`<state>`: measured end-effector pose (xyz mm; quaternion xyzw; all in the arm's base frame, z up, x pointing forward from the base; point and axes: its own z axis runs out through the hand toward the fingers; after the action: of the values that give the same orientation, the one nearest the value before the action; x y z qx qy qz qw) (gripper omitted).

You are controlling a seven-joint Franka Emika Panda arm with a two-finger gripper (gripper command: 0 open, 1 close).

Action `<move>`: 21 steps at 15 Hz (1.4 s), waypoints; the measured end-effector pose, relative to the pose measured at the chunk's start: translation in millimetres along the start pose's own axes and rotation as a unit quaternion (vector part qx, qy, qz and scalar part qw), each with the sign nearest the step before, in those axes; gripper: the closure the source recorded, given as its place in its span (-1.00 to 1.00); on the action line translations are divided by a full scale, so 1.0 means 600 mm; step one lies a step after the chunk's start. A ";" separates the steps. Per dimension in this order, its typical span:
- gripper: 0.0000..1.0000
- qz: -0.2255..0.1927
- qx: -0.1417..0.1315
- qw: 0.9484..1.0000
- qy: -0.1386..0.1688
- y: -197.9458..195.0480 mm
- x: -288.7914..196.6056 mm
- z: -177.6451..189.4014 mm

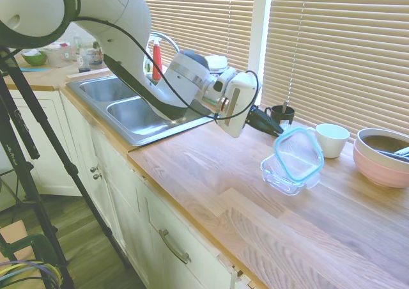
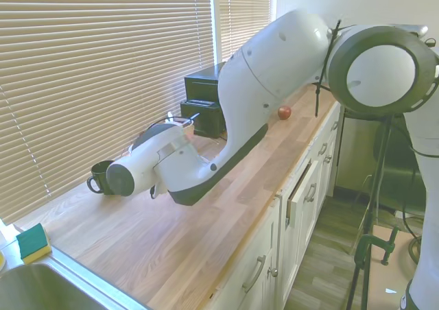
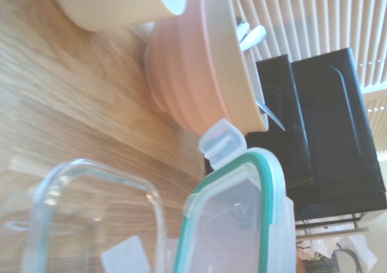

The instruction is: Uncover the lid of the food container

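Claw: the claw (image 1: pixel 267 124) is reaching out from the sink side, dark fingers pointing low over the bench toward the glassware; I cannot tell how far they are spread or pressed together, but the lid's edge is held between them.
Lid: the lid (image 1: pixel 299 153), clear with a teal rim, is already off the dish opening and is being held up tilted above the dish by the claw. One snap tab (image 3: pixel 222 141) is sticking up in the wrist view.
Food container: the food container (image 1: pixel 281 174) is sitting open on the wooden bench (image 1: pixel 211 174), just beyond the claw and slightly toward the room.
Key relation: the dish is lying ahead of the claw along the bench, away from the sink, near it, with the lid in the claw's grip; the lid's face is turning toward the claw.
Neighbours: a white cup (image 1: pixel 332 139) and a pink bowl (image 1: pixel 382 158) are standing past the dish; a dark mug (image 1: pixel 281 114) is sitting by the blinds.
Progress: the uncovering is looking all but finished to me.
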<state>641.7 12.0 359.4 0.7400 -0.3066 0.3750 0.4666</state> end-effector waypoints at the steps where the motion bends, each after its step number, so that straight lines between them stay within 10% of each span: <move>1: 1.00 0.004 -0.006 1.000 -0.001 0.015 0.014 0.011; 10: 1.00 0.032 -0.029 0.999 0.006 0.140 0.085 0.026; 16: 1.00 0.071 0.074 0.995 -0.018 0.155 0.106 -0.168; 21: 1.00 0.120 0.183 0.969 -0.118 0.146 0.105 -0.267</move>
<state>561.6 120.1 498.2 0.8098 -0.3723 0.3878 0.2351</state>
